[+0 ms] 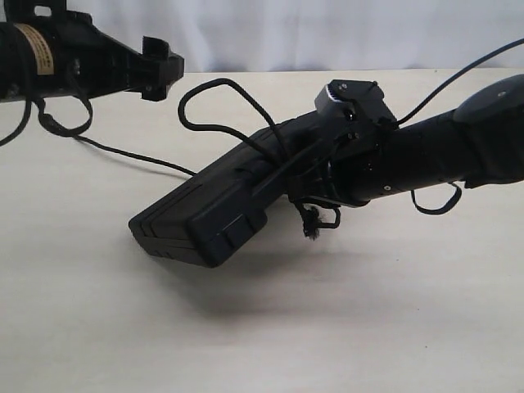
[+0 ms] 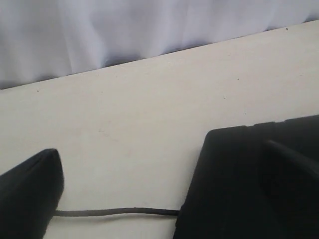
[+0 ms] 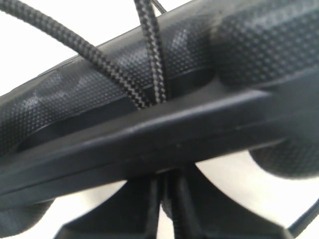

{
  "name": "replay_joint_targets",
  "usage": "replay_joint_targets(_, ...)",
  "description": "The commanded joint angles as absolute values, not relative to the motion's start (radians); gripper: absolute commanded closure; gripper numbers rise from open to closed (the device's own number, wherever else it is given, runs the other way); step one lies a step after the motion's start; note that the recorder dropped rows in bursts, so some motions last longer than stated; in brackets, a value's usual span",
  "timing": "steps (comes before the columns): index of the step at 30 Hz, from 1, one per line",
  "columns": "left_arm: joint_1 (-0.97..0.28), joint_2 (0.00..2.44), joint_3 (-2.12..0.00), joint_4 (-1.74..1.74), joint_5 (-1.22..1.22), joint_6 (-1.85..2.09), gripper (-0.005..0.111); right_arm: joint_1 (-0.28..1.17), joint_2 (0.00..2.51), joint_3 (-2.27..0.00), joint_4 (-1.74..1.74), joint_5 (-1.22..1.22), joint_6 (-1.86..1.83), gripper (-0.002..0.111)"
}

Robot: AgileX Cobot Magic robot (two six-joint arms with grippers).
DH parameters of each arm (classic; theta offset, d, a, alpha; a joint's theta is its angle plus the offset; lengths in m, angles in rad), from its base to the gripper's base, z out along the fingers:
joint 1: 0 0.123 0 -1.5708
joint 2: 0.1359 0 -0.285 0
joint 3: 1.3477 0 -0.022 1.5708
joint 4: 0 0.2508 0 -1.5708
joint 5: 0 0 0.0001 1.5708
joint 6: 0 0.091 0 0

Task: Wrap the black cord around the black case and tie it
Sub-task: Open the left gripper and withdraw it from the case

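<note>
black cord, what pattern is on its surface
The black cord has a tight braided weave, black and dark grey; clearest in the right wrist view.

The pale tabletop (image 1: 344,327) bears the tilted black case (image 1: 205,217) by its low end near centre; the black cord (image 1: 131,155) trails toward ten o'clock.

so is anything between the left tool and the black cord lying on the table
Nothing visible: only bare table lies between the left tool and the stretch of black cord lying on it. The black case is off to one side, out of that path.
</note>
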State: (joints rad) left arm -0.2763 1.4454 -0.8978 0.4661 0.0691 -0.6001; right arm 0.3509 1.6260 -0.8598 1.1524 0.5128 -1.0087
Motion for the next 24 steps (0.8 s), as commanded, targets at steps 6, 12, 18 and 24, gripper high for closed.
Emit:
replay_joint_targets(6,-0.276,1.455,-0.957,0.571,-0.112,-0.589,0.008,0.352,1.618,-0.857,1.139,0.502,-1.02,0.104)
replay_joint_targets(12,-0.288,1.455,-0.961,1.05,-0.436,-0.981,0.008,0.352,1.618,-0.857,1.139,0.502,-1.02,0.104)
replay_joint_targets(18,-0.175,1.527,-1.119,1.744,-0.814,-1.681,0.008,0.352,1.618,-0.857,1.139,0.499,-1.02,0.104)
replay_joint_targets(24,-0.012,1.634,-1.187,1.744,-0.891,-2.063,0.008,0.352,1.618,-0.857,1.139,0.518,-1.017,0.104)
